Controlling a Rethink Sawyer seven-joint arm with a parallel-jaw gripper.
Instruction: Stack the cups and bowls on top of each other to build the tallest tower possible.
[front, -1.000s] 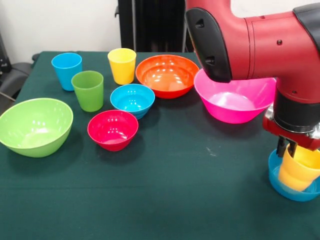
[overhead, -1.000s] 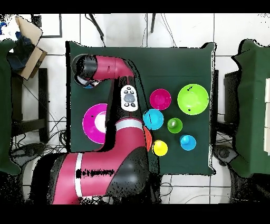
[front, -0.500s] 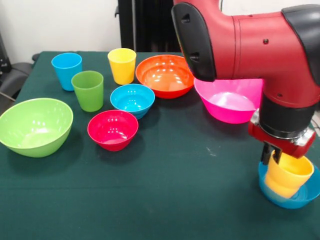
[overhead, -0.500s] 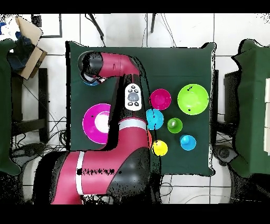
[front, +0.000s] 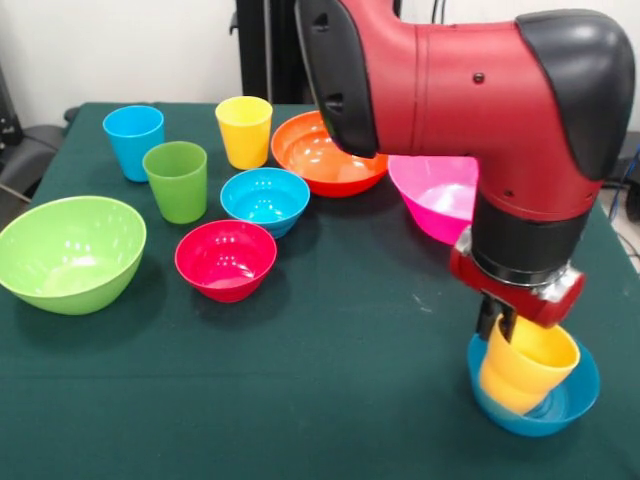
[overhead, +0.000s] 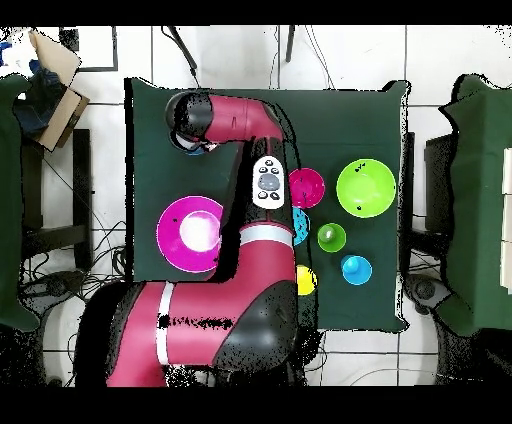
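The arm has swung leftward across the front view over the past second, carrying the squat yellow-orange cup (front: 527, 364) and the small blue bowl (front: 534, 393) beneath it away from the right edge toward the lower right of the frame. The gripper (front: 497, 322) holds the cup by its rim, one finger inside and one outside the wall, the cup tilted and sitting in the blue bowl. No tower stands; the other pieces lie singly on the dark green tablecloth (front: 330, 400).

Behind the arm, at centre right, the large pink bowl (front: 440, 200) is partly hidden, and the wide orange bowl (front: 320, 155) sits just beside it, to its left. A second small blue bowl (front: 264, 198) and the small red bowl (front: 225, 259) occupy the middle of the cloth, near each other. At upper left stand the yellow cup (front: 244, 130), the green cup (front: 176, 180) and the light blue cup (front: 133, 140), all upright. The large lime green bowl (front: 70, 250) rests at the left edge.

From overhead, the table (overhead: 380, 300) stands on a white tiled floor (overhead: 440, 60), with cables trailing across the tiles above it, a cardboard box (overhead: 55, 75) at upper left, and other green-covered furniture at both side edges. In the front view a pale wall (front: 120, 50) backs the table.
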